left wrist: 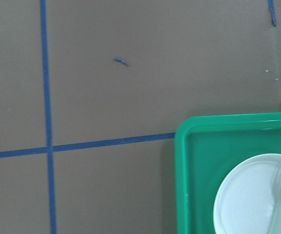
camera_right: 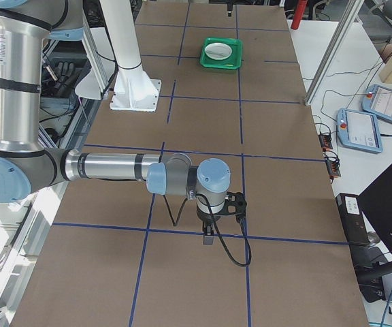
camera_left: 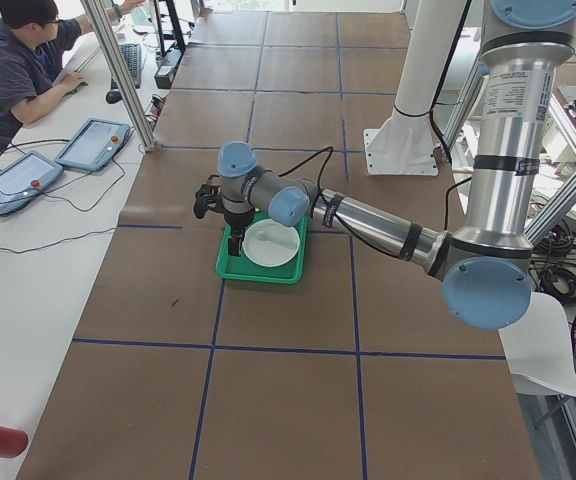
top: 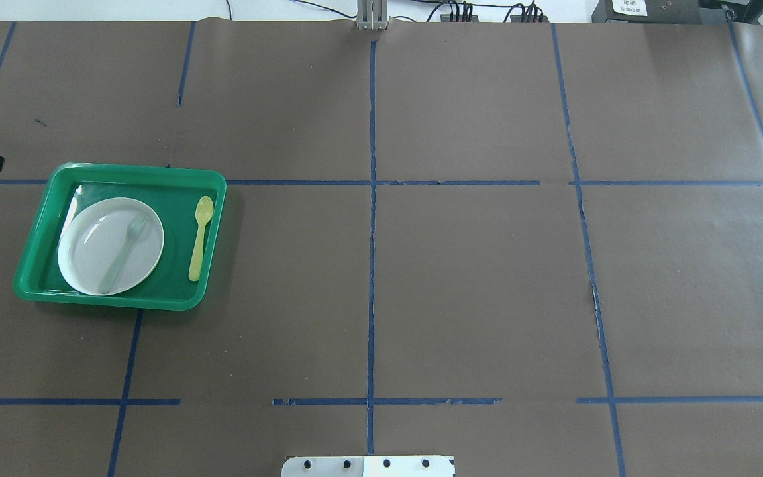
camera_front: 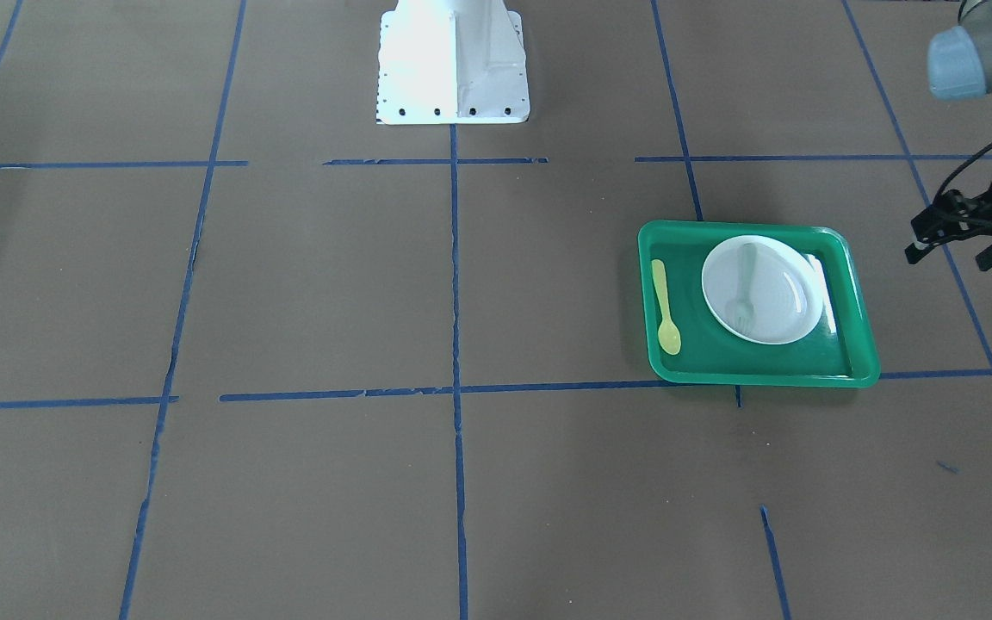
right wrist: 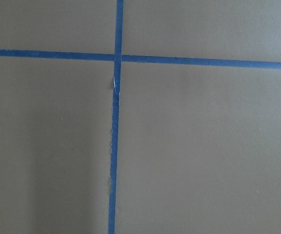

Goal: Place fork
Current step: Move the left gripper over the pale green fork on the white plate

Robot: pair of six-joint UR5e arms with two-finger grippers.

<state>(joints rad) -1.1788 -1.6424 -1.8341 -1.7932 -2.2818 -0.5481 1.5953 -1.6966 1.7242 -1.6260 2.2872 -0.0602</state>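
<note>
Exterior front-facing view: my left fingers [camera_front: 920, 250] hang off past the tray's edge, spread apart and empty as far as I can see. The fork [camera_front: 744, 288] is off to their left in this view, lying flat on the white plate [camera_front: 784, 301], which sits in the green tray [camera_front: 763, 366] near them on the bench [camera_front: 332, 284]. Its tines point away from the robot. The yellow spoon [camera_front: 665, 310] lies in the tray too, on the far side of the plate from those fingers. The right fingers [camera_right: 208, 238] are well apart from all that, over a blue tape line. They're wide open.
</note>
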